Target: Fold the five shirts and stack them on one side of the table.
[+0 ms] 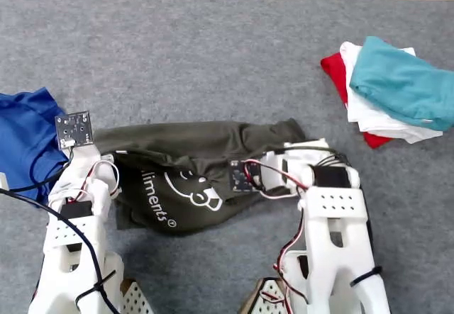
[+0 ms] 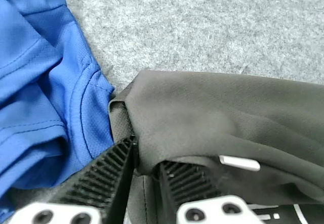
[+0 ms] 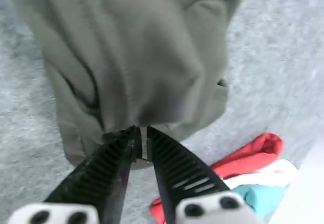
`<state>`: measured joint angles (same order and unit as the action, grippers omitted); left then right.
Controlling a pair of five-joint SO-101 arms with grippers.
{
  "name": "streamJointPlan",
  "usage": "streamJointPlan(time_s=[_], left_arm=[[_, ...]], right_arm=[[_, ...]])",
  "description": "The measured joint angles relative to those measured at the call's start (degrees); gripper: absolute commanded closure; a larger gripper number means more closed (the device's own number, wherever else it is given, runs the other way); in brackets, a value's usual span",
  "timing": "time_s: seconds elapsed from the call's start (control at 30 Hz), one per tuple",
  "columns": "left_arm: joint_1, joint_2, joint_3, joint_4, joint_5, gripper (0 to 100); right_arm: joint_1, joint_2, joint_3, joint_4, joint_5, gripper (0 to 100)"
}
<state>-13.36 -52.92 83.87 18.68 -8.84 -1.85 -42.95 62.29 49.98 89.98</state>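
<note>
The olive shirt point(image 1: 191, 151) is lying bunched across the middle of the surface point(image 1: 213, 59), its printed front turned up and half rolled under, so it is reading as mid-fold and not yet a neat packet. The left gripper point(image 2: 147, 158) is pinching the shirt's corner at the left end, with cloth drawn in between its ribbed jaws. The right gripper point(image 3: 142, 138) is at a gathered fold at the other end, its jaws nearly meeting with no cloth between them, and the fabric is lying in loose pleats.

Judging from the layout, three shirts are already sitting as a stack on the right side: the red shirt point(image 1: 333, 69) at the bottom, the white shirt point(image 1: 376, 119) over it and the teal shirt point(image 1: 404, 87) on top, all rather loosely folded. That is leaving the olive one in hand and the blue shirt point(image 1: 25, 140), which is lying rumpled and unfolded at the left edge.

The blue shirt's collar is lying just beside the olive corner in the left wrist view, so a wide sweep there is risking catching it. The stack is sitting well apart from the olive shirt.
</note>
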Motion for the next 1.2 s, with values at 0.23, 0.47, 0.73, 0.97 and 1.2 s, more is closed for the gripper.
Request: streamJointPlan(time_s=[0.23,0.47,0.73,0.97,1.2], left_arm=[[0.0,0.0,0.0,0.0,0.0,98],[0.0,0.0,0.0,0.0,0.0,98],[0.0,0.0,0.0,0.0,0.0,98],[0.35,0.0,0.0,0.0,-0.35,98],[1.32,0.0,0.0,0.0,-0.44,98]], right_arm=[[-1.05,0.0,-4.84,9.23,-1.14,90.4],[-0.97,0.0,-2.37,8.18,2.29,90.1],[0.09,0.0,2.02,3.43,3.08,86.0],[1.23,0.0,2.99,3.43,3.08,85.8],[1.23,0.09,6.15,2.64,2.99,85.8]])
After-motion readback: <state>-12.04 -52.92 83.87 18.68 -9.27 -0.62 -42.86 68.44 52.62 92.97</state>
